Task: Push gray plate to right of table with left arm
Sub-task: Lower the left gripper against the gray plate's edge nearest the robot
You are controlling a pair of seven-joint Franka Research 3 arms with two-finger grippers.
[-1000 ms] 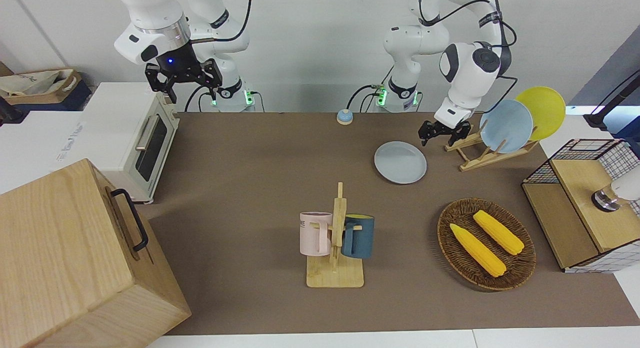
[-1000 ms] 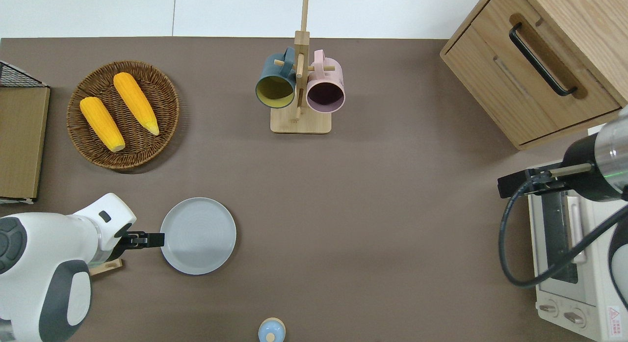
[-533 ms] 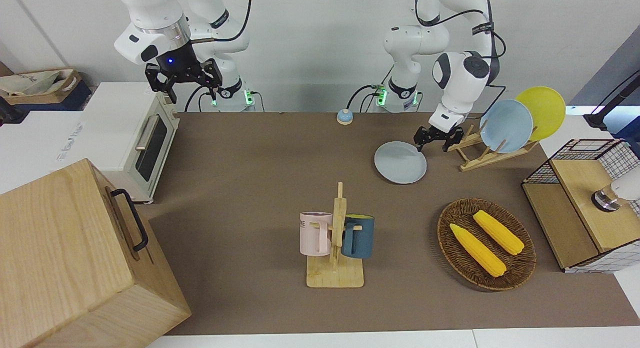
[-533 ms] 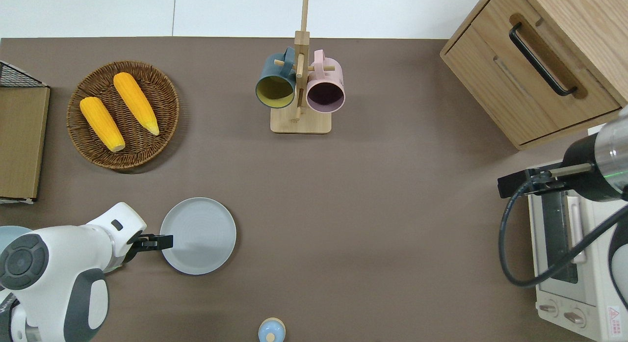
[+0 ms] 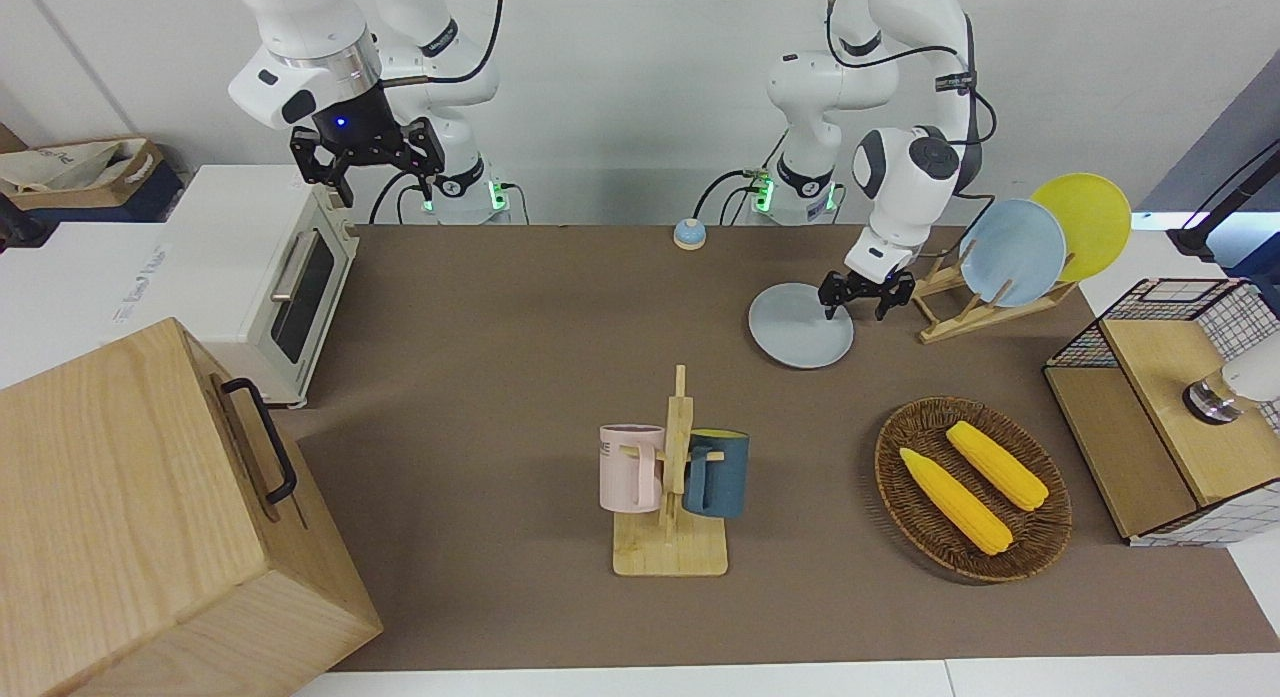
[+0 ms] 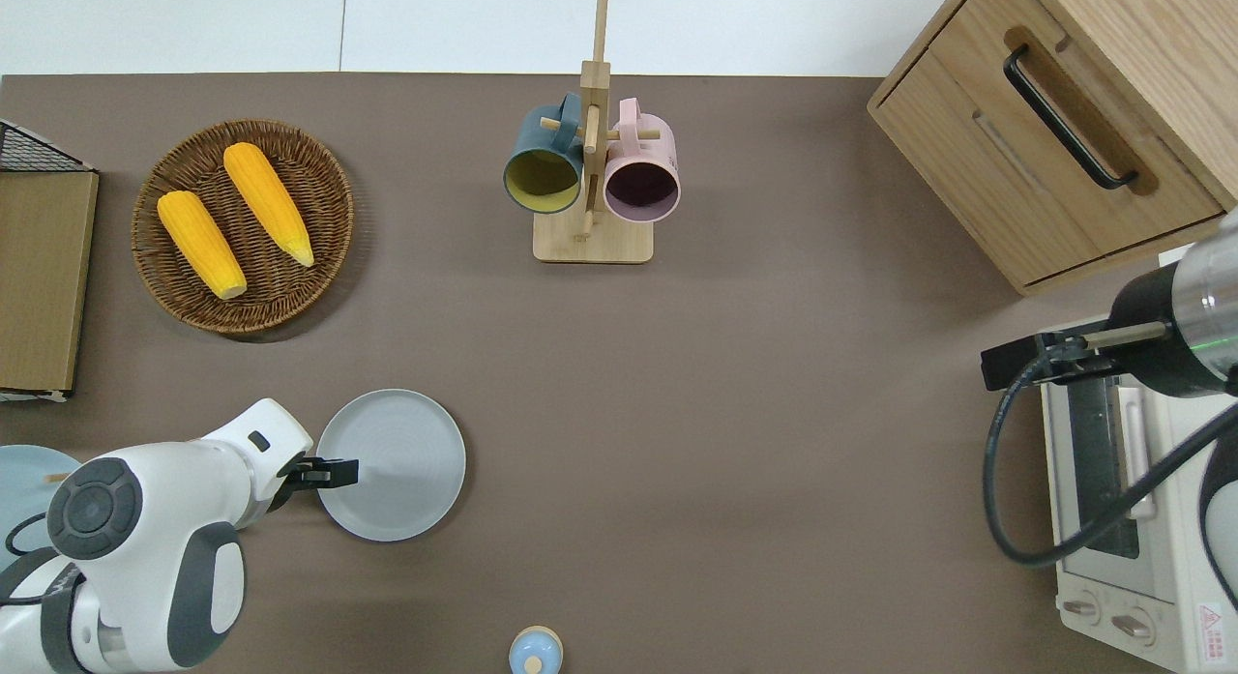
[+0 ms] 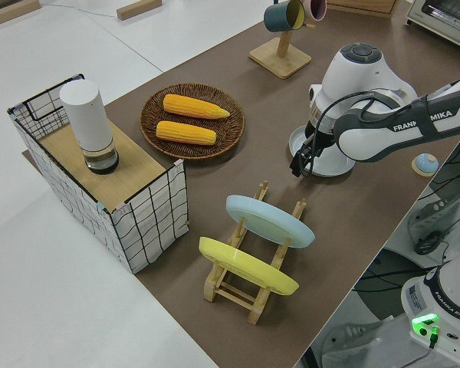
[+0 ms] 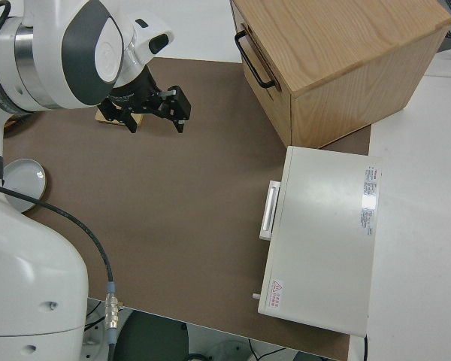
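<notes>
The gray plate (image 5: 795, 332) (image 6: 397, 466) lies flat on the brown table (image 5: 500, 377), toward the left arm's end and nearer to the robots than the wicker basket. My left gripper (image 5: 854, 312) (image 6: 324, 472) is open and low. It straddles the plate's rim on the side toward the left arm's end, one finger over the plate and one off it. In the left side view the left gripper (image 7: 297, 167) and arm hide most of the plate (image 7: 333, 165). My right gripper (image 5: 385, 177) (image 8: 156, 120) is open and parked.
A dish rack (image 5: 985, 307) with a sky-blue and a yellow plate stands beside the left gripper. A basket of corn (image 5: 970, 487), a mug rack (image 5: 672, 477), a small bell (image 5: 688, 235), a toaster oven (image 5: 290, 277) and a wooden cabinet (image 5: 150, 507) stand around the table.
My left gripper has moved from beside the dish rack toward the plate and down, and now reaches over its rim. The plate has not moved. The right arm has not moved.
</notes>
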